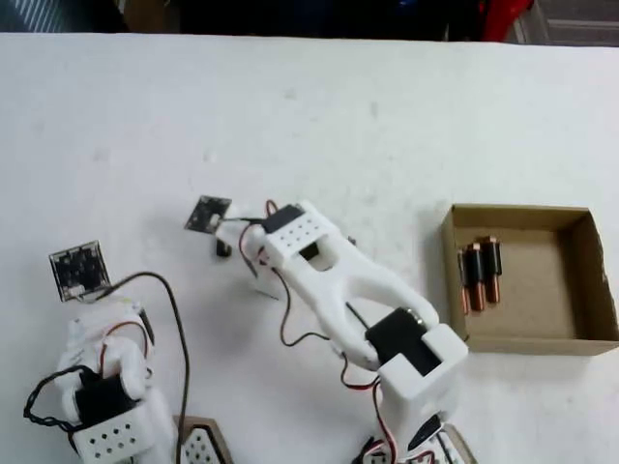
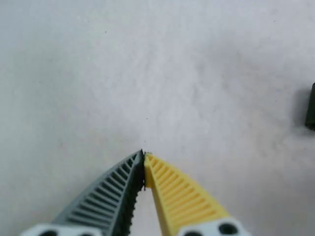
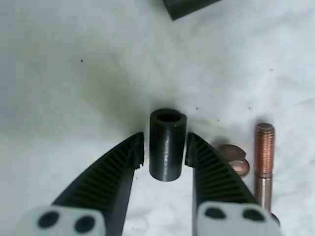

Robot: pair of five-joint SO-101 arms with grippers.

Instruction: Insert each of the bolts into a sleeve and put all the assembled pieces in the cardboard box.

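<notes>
White worktop [image 1: 387, 126]. The cardboard box [image 1: 522, 212] sits open near the right edge in the high view. Inside it the assembled pieces [image 1: 481, 274], black over copper, lie side by side close to the wall that faces the arms. Well left of the box, the right arm [image 1: 338, 280] stretches across the worktop away from it. The right gripper [image 3: 165, 147] is down at the surface, jaws spread to either side of a black sleeve [image 3: 168, 132]. This sleeve stands on end with its open bore up, and a thin gap shows between it and at least one jaw, so it is not clamped. Just beside that jaw on the worktop lies a loose copper bolt [image 3: 264, 152], threaded end pointing away from the wrist camera, with a second bolt head [image 3: 232, 158] between it and the jaw. A further sleeve [image 3: 189, 6] lies beyond, cut by the frame edge. Farther still from the box, the left arm [image 1: 102, 387] sits folded back. The left gripper [image 2: 143, 158] hangs over bare worktop, jaws pressed together at the tips, pinching nothing. A dark object [image 2: 310, 113] shows at the frame edge; cannot tell what it is.
</notes>
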